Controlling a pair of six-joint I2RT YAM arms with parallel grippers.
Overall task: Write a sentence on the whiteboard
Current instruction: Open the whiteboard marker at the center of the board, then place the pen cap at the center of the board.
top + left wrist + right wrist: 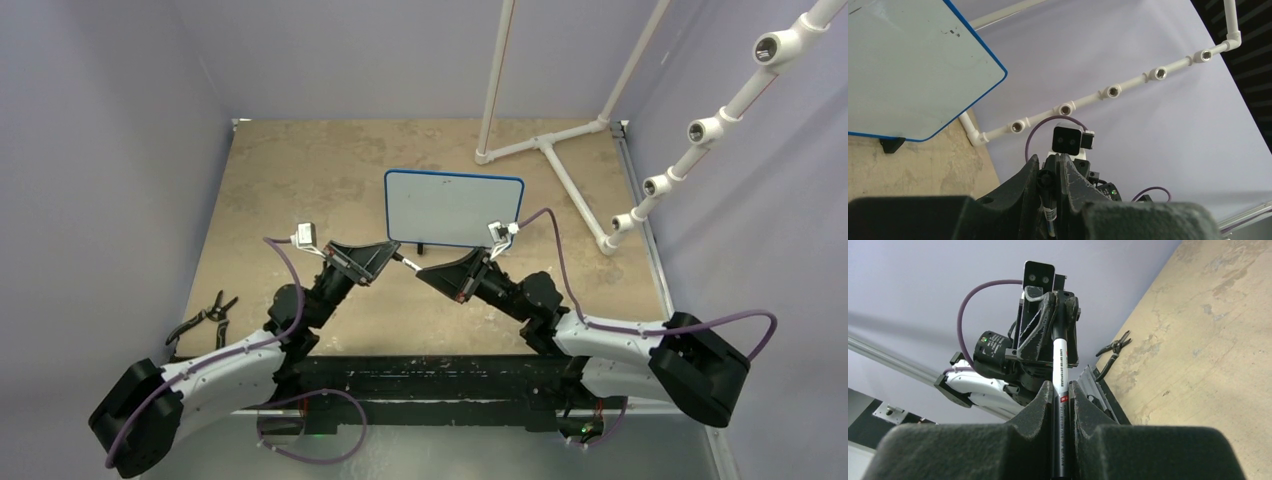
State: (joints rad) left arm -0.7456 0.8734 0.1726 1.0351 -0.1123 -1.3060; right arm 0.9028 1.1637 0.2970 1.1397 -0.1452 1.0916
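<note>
The whiteboard (455,207) stands upright on the table behind both grippers, white with a blue rim; the left wrist view shows its corner (908,75) and one black foot (892,144). Only a few tiny dark marks (951,33) show on it, and no readable sentence. A black-and-white marker (404,262) spans the gap between the grippers above the table. My left gripper (386,256) is shut on its black end (1048,182). My right gripper (422,272) is shut on its barrel (1060,357). The two grippers face each other tip to tip.
Black pliers (205,318) lie at the table's left edge and also show in the right wrist view (1113,347). A white pipe frame (545,145) stands at the back right, and a pipe rack with open fittings (700,130) runs along the right wall. Purple walls enclose the table.
</note>
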